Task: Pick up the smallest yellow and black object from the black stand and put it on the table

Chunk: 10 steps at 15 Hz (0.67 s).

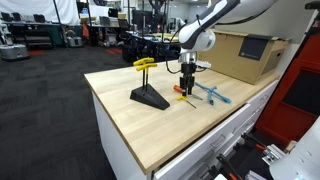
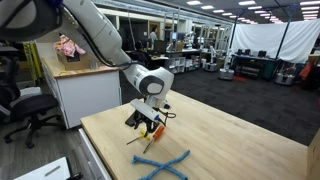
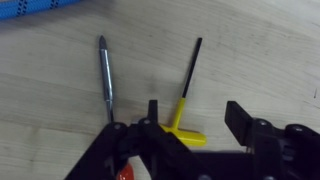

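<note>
The smallest yellow and black object [image 3: 184, 110], a short yellow T-handle with a thin black shaft, lies flat on the wooden table [image 3: 260, 50]. My gripper [image 3: 197, 124] is open just above it, one finger on each side of the handle and neither touching it. In an exterior view the gripper [image 1: 188, 76] hangs right of the black stand [image 1: 150, 98], which holds two taller yellow T-handled tools [image 1: 145, 65]. In an exterior view the gripper [image 2: 148, 118] is low over the table [image 2: 230, 140].
An orange-handled screwdriver [image 3: 106, 75] lies left of the small tool [image 1: 186, 98]; it also shows in an exterior view. Blue cord-like things [image 1: 213, 94] lie crossed nearby, seen in both exterior views [image 2: 165, 165]. A brown cardboard box [image 1: 245, 55] stands behind.
</note>
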Motion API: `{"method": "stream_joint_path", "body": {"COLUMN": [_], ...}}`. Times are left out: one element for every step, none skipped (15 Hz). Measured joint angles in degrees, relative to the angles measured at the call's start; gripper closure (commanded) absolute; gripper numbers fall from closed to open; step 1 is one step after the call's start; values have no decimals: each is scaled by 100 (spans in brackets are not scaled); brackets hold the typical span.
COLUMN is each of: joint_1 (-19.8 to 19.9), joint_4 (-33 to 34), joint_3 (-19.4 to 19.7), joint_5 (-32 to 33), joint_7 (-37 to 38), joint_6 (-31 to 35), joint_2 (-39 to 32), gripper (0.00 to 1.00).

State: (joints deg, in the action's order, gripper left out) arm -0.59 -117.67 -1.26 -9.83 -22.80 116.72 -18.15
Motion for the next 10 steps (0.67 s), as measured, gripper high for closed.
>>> {"method": "stream_joint_path", "body": {"joint_1": [0, 0, -1, -3, -12, -32, -50, -67, -83, -106], "joint_4": [-86, -209, -364, -538, -738, -949, -1178, -1403, -1611, -1812], "joint_3": [-12, -33, -64, -101, -140, -166, -193, -215, -228, -232], "joint_5": [0, 0, 0, 0, 0, 0, 0, 0, 0, 0], "joint_7": [1, 1, 0, 0, 1, 17, 65, 126, 193, 260], "joint_6": [153, 335, 543, 762, 1008, 1253, 1503, 1721, 1901, 2051], "joint_2": [83, 186, 314, 454, 615, 788, 988, 1196, 1403, 1632], "gripper": [0, 0, 0, 0, 0, 0, 0, 0, 0, 0]}}
